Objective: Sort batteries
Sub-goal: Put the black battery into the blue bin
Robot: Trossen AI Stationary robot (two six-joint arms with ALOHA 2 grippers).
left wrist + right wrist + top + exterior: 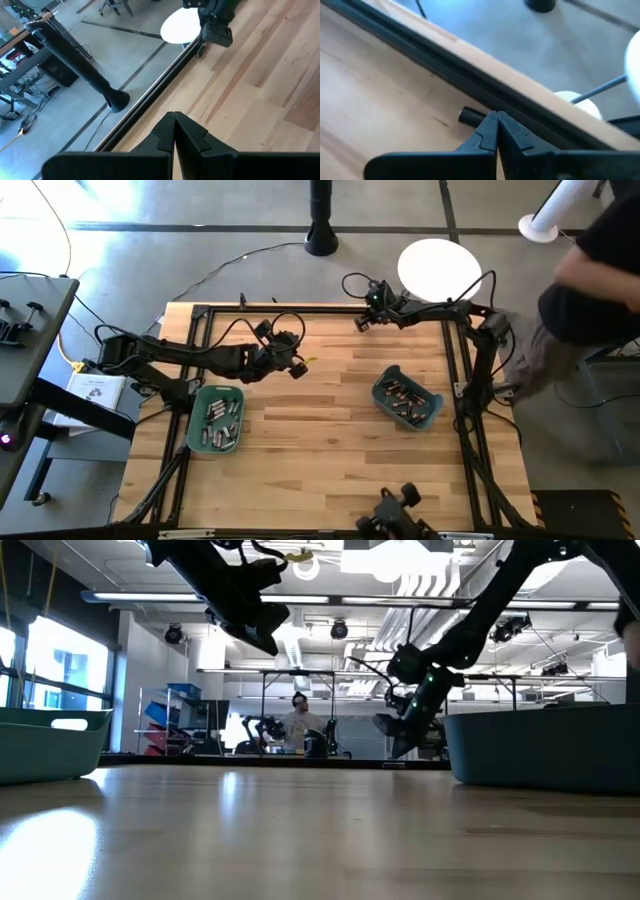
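One dark battery (470, 116) lies on the wood beside the black rail at the table's far edge. In the left wrist view it is a small dark cylinder (200, 50). My right gripper (496, 116) is shut, with its tips at that battery's end; from above it shows at the far edge (360, 323). My left gripper (174, 116) is shut and empty, and hangs above the table's left middle (297, 367). Several batteries lie in the left teal bin (192, 420) and in the right teal bin (380, 385). My right gripper slants down from the near right toward the far rail. Its shut fingertips (489, 125) cover one end of the lying battery (481, 118). I cannot tell whether they touch it.
A black frame rail (445, 65) runs along the far edge right behind the battery. Bare wood lies between the two bins. A camera mount (398, 515) sits at the near edge. A white round base (438, 268) and a person (590, 270) are beyond the table's far right.
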